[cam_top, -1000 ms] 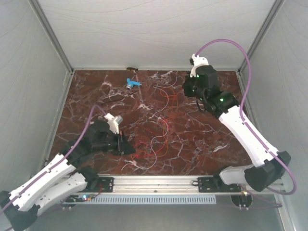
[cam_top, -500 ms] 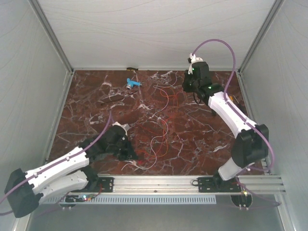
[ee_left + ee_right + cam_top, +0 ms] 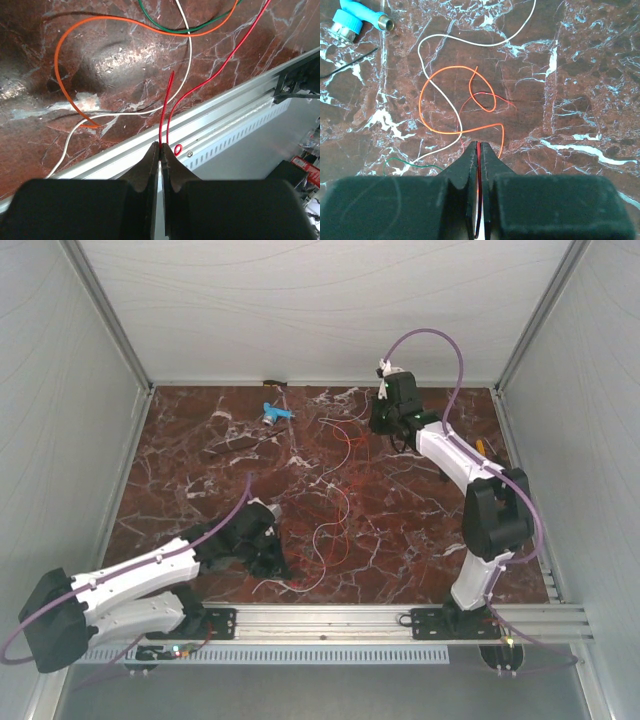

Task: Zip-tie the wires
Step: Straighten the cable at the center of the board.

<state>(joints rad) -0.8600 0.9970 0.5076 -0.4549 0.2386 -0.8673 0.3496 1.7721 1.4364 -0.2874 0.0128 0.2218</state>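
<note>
Bright even light; glare on tabletop (image 3: pixel 107 62); soft shadows; wrist foregrounds blurred

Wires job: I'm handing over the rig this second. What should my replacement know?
Left gripper: shut on a thin red wire at the near edge, by the aluminium rail.
Right gripper: shut on a thin red strand toward the back.
Thin orange wire and white wire lie loose on the marble table.
Done: red strands pinched.
Left: gathering and tying; no zip tie visible.

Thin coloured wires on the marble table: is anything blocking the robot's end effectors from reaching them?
Nothing visible does. The left end effector is shut on a thin red wire, and the right end effector pinches a red strand too.
</note>
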